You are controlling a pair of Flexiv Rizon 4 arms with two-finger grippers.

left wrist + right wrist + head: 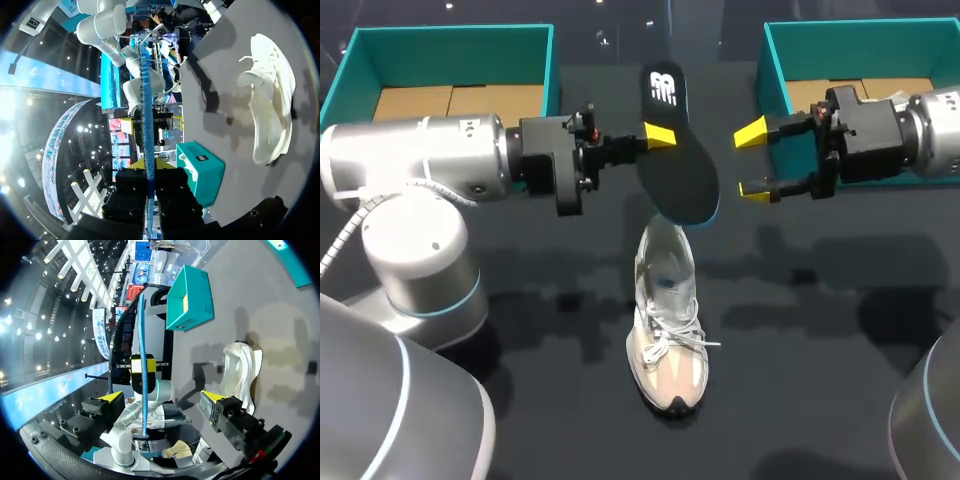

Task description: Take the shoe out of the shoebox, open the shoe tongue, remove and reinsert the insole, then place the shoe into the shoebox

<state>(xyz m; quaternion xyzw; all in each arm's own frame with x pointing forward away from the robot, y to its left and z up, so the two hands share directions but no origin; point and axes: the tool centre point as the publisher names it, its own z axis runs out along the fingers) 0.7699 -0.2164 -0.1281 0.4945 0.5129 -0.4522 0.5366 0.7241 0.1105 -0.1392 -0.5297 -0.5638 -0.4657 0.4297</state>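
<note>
A black insole point(680, 170) with a white logo and blue edge hangs in the air above the heel of the white shoe point(668, 335). My left gripper point(658, 136) is shut on the insole's side. In the left wrist view the insole point(147, 125) shows edge-on as a thin blue strip between my left gripper's point(148, 165) fingers, and the shoe point(270, 100) lies off to one side on the table. My right gripper point(752, 161) stands open just right of the insole, holding nothing. From the right wrist, the insole point(141, 340) stands ahead of my right gripper point(162, 396), the shoe point(240, 370) beside it.
Two teal shoeboxes stand open at the back of the black table point(820, 330): one at the left point(450, 45), one at the right point(790, 60) behind my right arm. The left box point(192, 297) shows in the right wrist view, the right box point(200, 170) in the left wrist view.
</note>
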